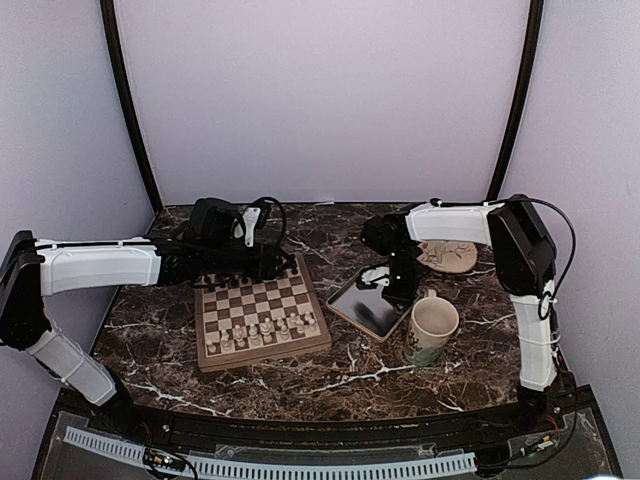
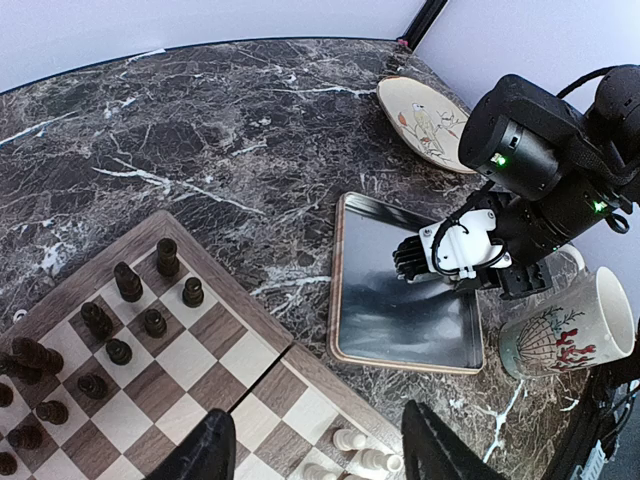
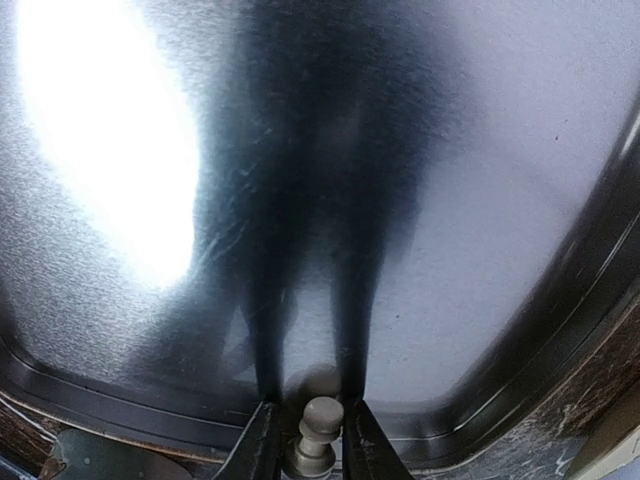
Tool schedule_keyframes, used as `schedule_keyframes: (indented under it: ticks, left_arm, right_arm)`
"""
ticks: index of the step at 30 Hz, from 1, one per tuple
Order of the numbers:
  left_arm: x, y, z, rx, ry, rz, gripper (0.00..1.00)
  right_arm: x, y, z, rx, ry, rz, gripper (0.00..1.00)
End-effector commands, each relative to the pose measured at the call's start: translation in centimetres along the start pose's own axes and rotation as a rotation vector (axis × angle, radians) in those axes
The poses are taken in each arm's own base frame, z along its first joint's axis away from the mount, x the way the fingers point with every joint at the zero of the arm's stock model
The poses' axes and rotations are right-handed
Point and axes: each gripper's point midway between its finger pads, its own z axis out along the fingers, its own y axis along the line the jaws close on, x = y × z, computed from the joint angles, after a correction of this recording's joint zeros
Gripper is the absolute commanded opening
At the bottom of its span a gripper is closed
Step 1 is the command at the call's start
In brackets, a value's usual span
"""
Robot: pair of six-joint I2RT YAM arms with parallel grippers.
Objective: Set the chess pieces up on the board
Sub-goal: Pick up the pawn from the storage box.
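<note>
Dark marble table (image 1: 300, 385), seen from above: two white YAM arms reach in from L and R. The board (image 1: 262, 312) lies L of centre, turned slightly, its right edge just beside the grey metal tray (image 1: 365, 312). A cream mug (image 1: 432, 328) w/ a printed pattern stands at the tray's near-right corner, just beside its rim. A patterned plate (image 1: 447, 257) lies farther back, near the tray's far side.

On the board, the white chess pieces (image 1: 262, 330) are clustered in the rows nearest the arm bases, in fairly neat lines. The dark chessmen (image 2: 130, 320) crowd the opposite end, several on squares close to the rim.

Left gripper (image 2: 318, 412) hangs over the board's far-right part w/ its jaws spread wide and nothing betw. them; white pieces show just below in the wrist view.

Right gripper (image 3: 312, 445) is low over the tray near its rim, jaws drawn in narrow around one cream pawn (image 3: 320, 415). The pawn is betw. the fingertips (image 3: 262, 445), which are close to it on both sides. The fingers' shadow falls across the tray's brushed floor.
</note>
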Motion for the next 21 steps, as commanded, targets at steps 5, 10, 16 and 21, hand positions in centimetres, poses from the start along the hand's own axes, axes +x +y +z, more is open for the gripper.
schedule_keyframes:
  ticks: [5,10,16,21]
  left_arm:
    - [0.1,-0.1,0.2,0.024,-0.003,-0.009,0.59]
    - [0.2,-0.2,0.2,0.030,0.001,-0.011,0.58]
    - [0.1,-0.3,-0.3,0.026,-0.001,-0.012,0.58]
    - [-0.4,-0.1,-1.2,0.003,-0.014,-0.010,0.58]
  right_arm:
    - [1.3,-0.2,1.0,0.038,0.052,-0.003,0.16]
    - [-0.1,0.0,0.0,0.005,-0.027,0.004,0.09]
    - [-3.7,0.6,-4.0,-0.061,-0.231,-0.002,0.07]
    - [-7.3,0.9,-8.5,-0.099,-0.455,-0.026,0.08]
